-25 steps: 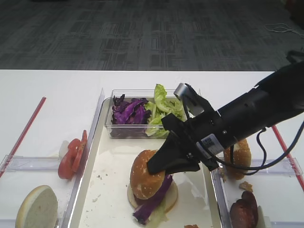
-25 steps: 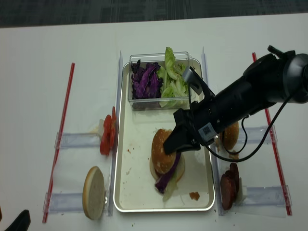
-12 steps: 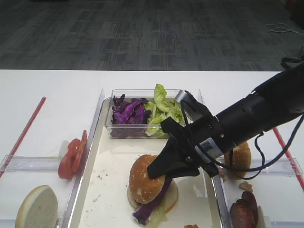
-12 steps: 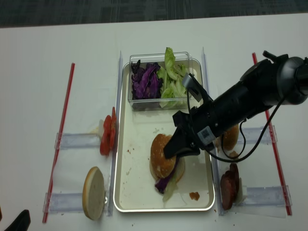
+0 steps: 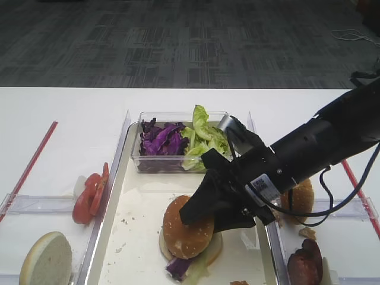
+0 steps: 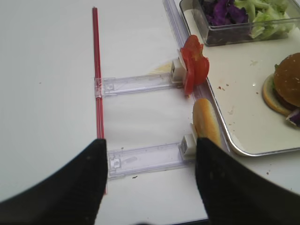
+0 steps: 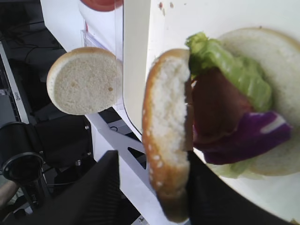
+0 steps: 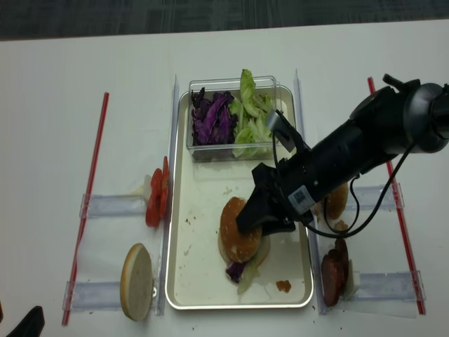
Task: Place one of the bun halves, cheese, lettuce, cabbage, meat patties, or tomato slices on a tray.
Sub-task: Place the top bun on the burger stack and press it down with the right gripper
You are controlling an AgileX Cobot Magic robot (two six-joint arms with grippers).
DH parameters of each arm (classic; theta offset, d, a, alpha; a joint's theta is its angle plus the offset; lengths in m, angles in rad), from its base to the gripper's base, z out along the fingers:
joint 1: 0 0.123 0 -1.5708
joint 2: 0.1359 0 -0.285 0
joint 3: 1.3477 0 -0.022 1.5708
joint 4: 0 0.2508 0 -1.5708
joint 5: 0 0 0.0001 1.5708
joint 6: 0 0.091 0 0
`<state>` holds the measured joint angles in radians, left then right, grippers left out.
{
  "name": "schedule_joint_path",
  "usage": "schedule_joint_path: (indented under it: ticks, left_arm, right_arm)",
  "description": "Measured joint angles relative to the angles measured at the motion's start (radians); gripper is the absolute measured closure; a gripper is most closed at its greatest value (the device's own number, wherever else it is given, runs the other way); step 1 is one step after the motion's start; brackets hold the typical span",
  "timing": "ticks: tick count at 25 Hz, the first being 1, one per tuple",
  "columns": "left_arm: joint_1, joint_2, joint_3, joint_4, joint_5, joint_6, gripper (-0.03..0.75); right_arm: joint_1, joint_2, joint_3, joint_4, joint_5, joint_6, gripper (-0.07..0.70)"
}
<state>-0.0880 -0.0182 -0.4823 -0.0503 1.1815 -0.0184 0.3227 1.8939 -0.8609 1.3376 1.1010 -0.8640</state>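
While right jaws (image 5: 199,215) straddle the sesame bun half (image 5: 187,227) loosely, tray (image 5: 139,237) bears stacked burger, left jaws parted.

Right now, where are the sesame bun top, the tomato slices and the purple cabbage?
sesame bun top (image 8: 237,228), realsense high view, crown of dome.
tomato slices (image 5: 89,195), exterior high view, middle of stack.
purple cabbage (image 8: 212,117), realsense high view, centre of pile.

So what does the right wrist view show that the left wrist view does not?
Only the right wrist view shows the fillings under the sesame bun top: lettuce, a meat patty and purple cabbage on the bottom bun. Only the left wrist view shows the tomato slices whole, the red strip and the clear box. Both show the tray and the pale-faced bun half.
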Motion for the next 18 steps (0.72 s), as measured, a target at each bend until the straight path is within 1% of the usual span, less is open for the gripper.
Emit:
schedule_joint_path:
  ticks: [4,6,11,18]
  left_arm:
    - [0.0,0.0,0.0,0.0,0.0,0.0,0.32]
    - [0.0,0.0,0.0,0.0,0.0,0.0,0.32]
    - [0.0,0.0,0.0,0.0,0.0,0.0,0.32]
    - [0.0,0.0,0.0,0.0,0.0,0.0,0.32]
  right_arm:
    - [0.001,0.0,0.0,-0.009,0.014,-0.004,0.202]
    - [0.001,0.001,0.0,-0.011,0.014,-0.004,0.178]
    - [0.001,0.001,0.0,-0.011,-0.005,-0.006,0.164]
    - [0.001,-0.038,0.0,-0.021,-0.075,0.003,0.162]
